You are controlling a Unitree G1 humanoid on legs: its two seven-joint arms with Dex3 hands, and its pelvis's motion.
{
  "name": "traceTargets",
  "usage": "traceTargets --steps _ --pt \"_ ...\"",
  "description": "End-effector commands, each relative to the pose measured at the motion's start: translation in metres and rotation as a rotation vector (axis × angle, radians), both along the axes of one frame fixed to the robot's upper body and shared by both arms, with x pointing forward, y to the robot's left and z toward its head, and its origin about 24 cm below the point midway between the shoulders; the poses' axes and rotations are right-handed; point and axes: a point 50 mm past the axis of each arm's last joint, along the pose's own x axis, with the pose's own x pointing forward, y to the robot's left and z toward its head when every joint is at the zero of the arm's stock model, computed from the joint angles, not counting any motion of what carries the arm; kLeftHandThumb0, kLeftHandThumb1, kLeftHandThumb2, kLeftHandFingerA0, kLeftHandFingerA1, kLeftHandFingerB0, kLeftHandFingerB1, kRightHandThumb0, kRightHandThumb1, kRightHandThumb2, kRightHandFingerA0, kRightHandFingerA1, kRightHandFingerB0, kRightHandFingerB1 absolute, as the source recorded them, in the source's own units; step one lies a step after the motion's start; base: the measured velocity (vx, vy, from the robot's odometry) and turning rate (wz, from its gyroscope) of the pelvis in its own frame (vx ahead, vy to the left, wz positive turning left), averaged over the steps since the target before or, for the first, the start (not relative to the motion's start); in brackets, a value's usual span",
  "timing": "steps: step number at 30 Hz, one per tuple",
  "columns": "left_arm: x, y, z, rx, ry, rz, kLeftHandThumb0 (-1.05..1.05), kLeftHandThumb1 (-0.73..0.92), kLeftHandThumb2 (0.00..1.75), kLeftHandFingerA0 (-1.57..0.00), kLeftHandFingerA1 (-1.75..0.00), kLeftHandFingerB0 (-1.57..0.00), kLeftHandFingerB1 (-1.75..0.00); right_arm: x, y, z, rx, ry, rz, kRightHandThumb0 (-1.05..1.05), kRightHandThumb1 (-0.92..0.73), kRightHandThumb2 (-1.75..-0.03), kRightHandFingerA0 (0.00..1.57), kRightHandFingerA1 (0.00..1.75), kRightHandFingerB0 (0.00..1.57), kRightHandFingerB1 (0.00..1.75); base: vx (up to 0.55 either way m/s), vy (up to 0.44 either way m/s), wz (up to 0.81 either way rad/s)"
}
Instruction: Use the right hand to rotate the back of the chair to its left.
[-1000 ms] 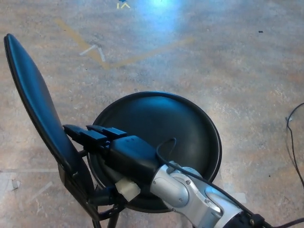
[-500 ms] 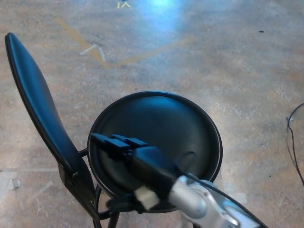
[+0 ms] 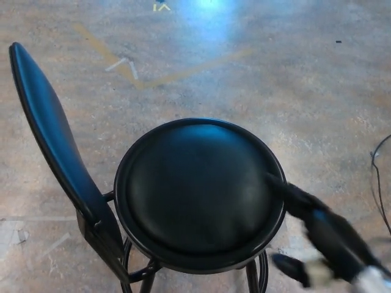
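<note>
One hand shows: the right hand (image 3: 324,235), blurred at the lower right beside the seat (image 3: 200,192) rim, touching nothing. Whether its fingers are released or clenched cannot be told from the blur. The chair stands on the floor (image 3: 293,79) with its backrest (image 3: 52,140) at the robot's left, well apart from the hand. Risk: a sweep across the seat rim could nudge the seat and spoil the backrest's position. A cable (image 3: 377,177) lies on the floor to the right; the arm could snag it.
</note>
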Motion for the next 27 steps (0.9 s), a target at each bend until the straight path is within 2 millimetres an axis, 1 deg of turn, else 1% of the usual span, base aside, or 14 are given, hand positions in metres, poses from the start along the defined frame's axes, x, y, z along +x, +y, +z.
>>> traceTargets --steps 1,3,4,10,11,12,13,14,18,19,20,22,23,27 --pt "-0.002 -0.004 -0.002 -0.020 -0.005 0.038 -0.58 0.63 0.97 -0.49 -0.63 -0.35 -0.53 -0.024 -0.038 -0.009 0.092 -0.053 -0.138 -0.99 -0.71 -1.10 0.00 0.04 0.00 0.03 0.00 0.000 0.00" --pt "-0.001 -0.005 -0.002 -0.026 -0.007 0.042 -0.57 0.63 0.96 -0.51 -0.64 -0.35 -0.53 -0.035 -0.051 -0.018 0.087 -0.039 -0.190 -0.93 -0.71 -1.10 0.00 0.09 0.00 0.09 0.00 0.000 0.00" --pt "-0.001 -0.005 -0.002 -0.030 -0.009 0.048 -0.56 0.79 0.64 -0.56 -0.57 -0.39 -0.41 -0.041 -0.056 -0.024 0.083 -0.025 -0.220 -0.99 -0.75 -1.12 0.00 0.02 0.00 0.05 0.00 0.000 0.00" --pt "0.002 -0.005 -0.001 -0.016 -0.012 0.010 -0.57 0.80 0.64 -0.56 -0.52 -0.39 -0.40 -0.075 -0.077 -0.062 0.053 0.106 -0.414 -0.99 -0.80 -1.15 0.00 0.03 0.00 0.06 0.00 0.000 0.00" --pt "0.002 -0.005 -0.001 -0.017 -0.011 0.012 -0.56 0.81 0.64 -0.56 -0.51 -0.39 -0.39 -0.080 -0.079 -0.067 0.042 0.128 -0.441 -0.86 -0.92 -0.68 0.00 0.09 0.00 0.04 0.00 0.000 0.00" --pt "0.002 -0.005 -0.001 -0.018 -0.009 0.015 -0.56 0.81 0.64 -0.56 -0.51 -0.39 -0.39 -0.084 -0.081 -0.072 0.032 0.150 -0.465 -0.86 -0.92 -0.68 0.00 0.09 0.00 0.04 0.00 0.000 0.00" --pt "0.002 -0.005 -0.001 -0.016 -0.007 0.018 -0.58 0.63 0.96 -0.51 -0.62 -0.35 -0.53 -0.089 -0.083 -0.079 0.027 0.199 -0.497 -0.95 -0.81 -1.14 0.00 0.06 0.00 0.05 0.00 0.000 0.00" --pt "0.002 -0.005 -0.001 -0.021 -0.010 0.031 -0.56 0.79 0.64 -0.56 -0.52 -0.39 -0.40 -0.091 -0.084 -0.083 0.017 0.228 -0.516 -1.01 -0.86 -1.16 0.00 0.02 0.00 0.00 0.00 0.000 0.00" --pt "0.004 -0.006 -0.001 -0.015 -0.005 0.018 -0.56 0.80 0.64 -0.56 -0.51 -0.41 -0.40 -0.101 -0.088 -0.098 -0.014 0.348 -0.592 -1.04 -0.88 -1.19 0.00 0.02 0.00 0.00 0.00 0.000 0.00" --pt "0.003 -0.006 -0.001 -0.012 -0.006 0.002 -0.58 0.64 0.98 -0.49 -0.62 -0.34 -0.53 -0.103 -0.087 -0.102 -0.022 0.379 -0.609 -1.04 -0.89 -1.20 0.00 0.02 0.00 0.00 0.00 0.000 0.00" --pt "0.003 -0.006 -0.001 -0.021 -0.007 0.007 -0.57 0.81 0.64 -0.51 -0.51 -0.41 -0.39 -0.104 -0.087 -0.104 -0.022 0.393 -0.617 -1.03 -0.89 -1.20 0.00 0.03 0.00 0.00 0.00 0.000 0.00" --pt "0.003 -0.005 -0.001 -0.045 -0.015 0.017 -0.59 0.81 0.64 -0.50 -0.48 -0.41 -0.38 -0.108 -0.087 -0.110 -0.013 0.456 -0.654 -1.05 -0.90 -1.21 0.00 0.03 0.00 0.00 0.00 0.000 0.00" --pt "0.002 -0.005 -0.001 -0.040 -0.010 0.011 -0.59 0.81 0.64 -0.49 -0.46 -0.42 -0.38 -0.109 -0.087 -0.111 -0.013 0.476 -0.663 -1.04 -0.89 -1.23 0.00 0.10 0.00 0.00 0.00 0.000 0.00" --pt "0.003 -0.004 -0.001 -0.018 -0.003 -0.003 -0.58 0.82 0.64 -0.51 -0.46 -0.40 -0.37 -0.114 -0.089 -0.117 0.026 0.554 -0.721 -1.05 -0.89 -1.23 0.00 0.06 0.00 0.03 0.00 0.000 0.00"
